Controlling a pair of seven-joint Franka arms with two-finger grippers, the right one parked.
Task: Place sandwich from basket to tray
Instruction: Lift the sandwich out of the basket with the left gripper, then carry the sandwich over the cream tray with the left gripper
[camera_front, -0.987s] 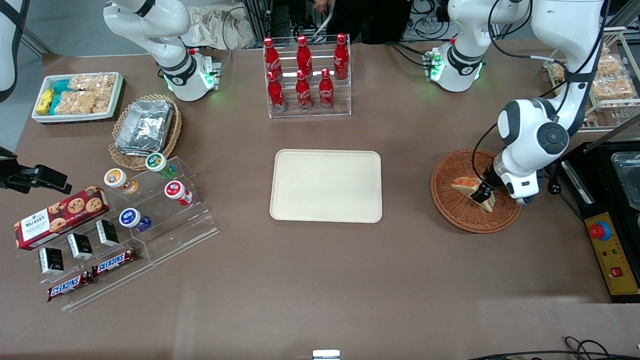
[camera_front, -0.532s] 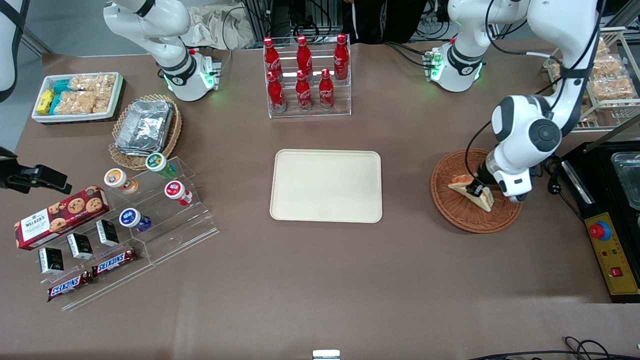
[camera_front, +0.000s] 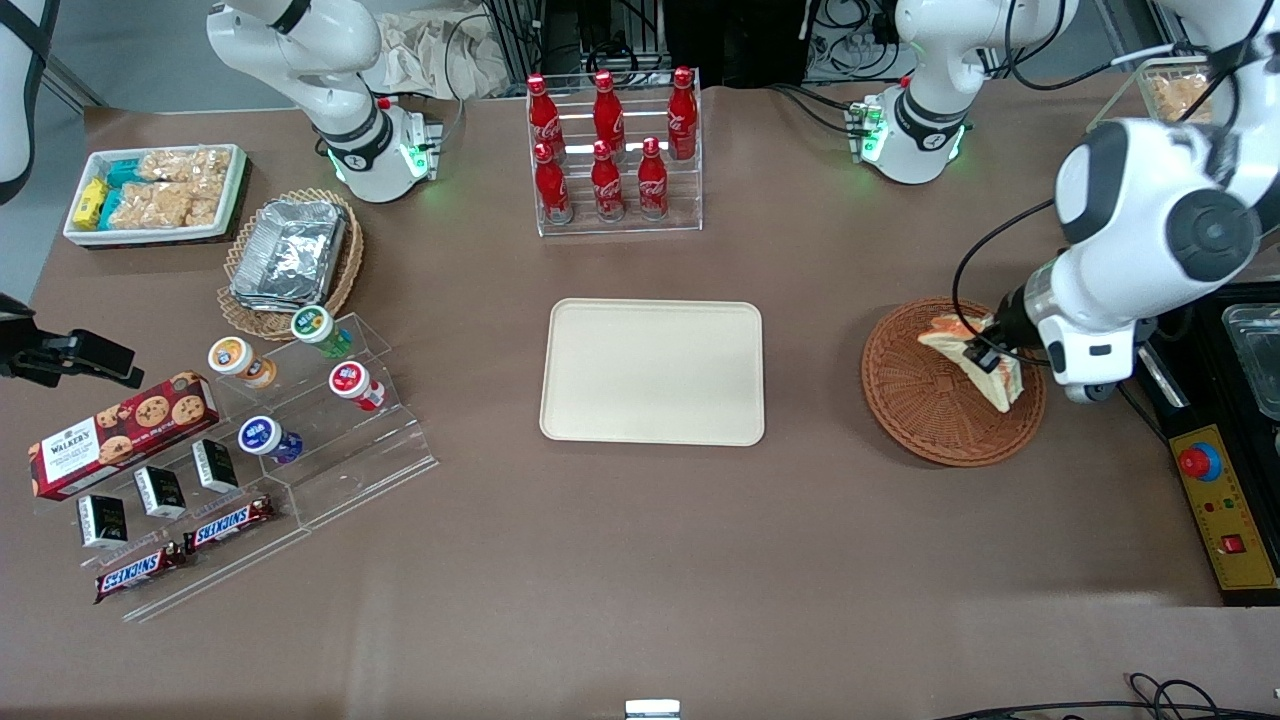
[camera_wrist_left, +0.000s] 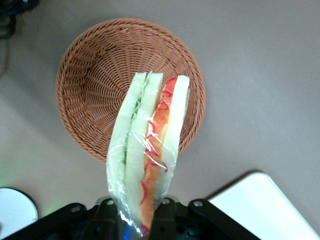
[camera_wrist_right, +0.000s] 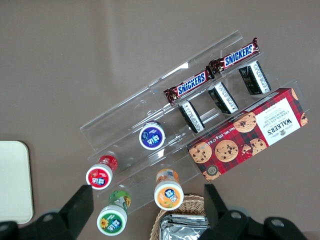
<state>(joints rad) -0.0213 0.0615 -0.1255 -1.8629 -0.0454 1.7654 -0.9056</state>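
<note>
Sandwich (camera_wrist_left: 147, 150) is clamped in the gripper (camera_front: 985, 355) and held clear above the wicker basket (camera_front: 915, 400) — pickup is judged done; carry and release remain. Tray (camera_front: 652, 371) lies bare at 9 o'clock of the basket in the front view, well apart. Open brown table (camera_front: 812, 350) lies between — nothing is seen in that path. Bottle rack (camera_front: 613, 155) stands at 12 o'clock of the tray.
</note>
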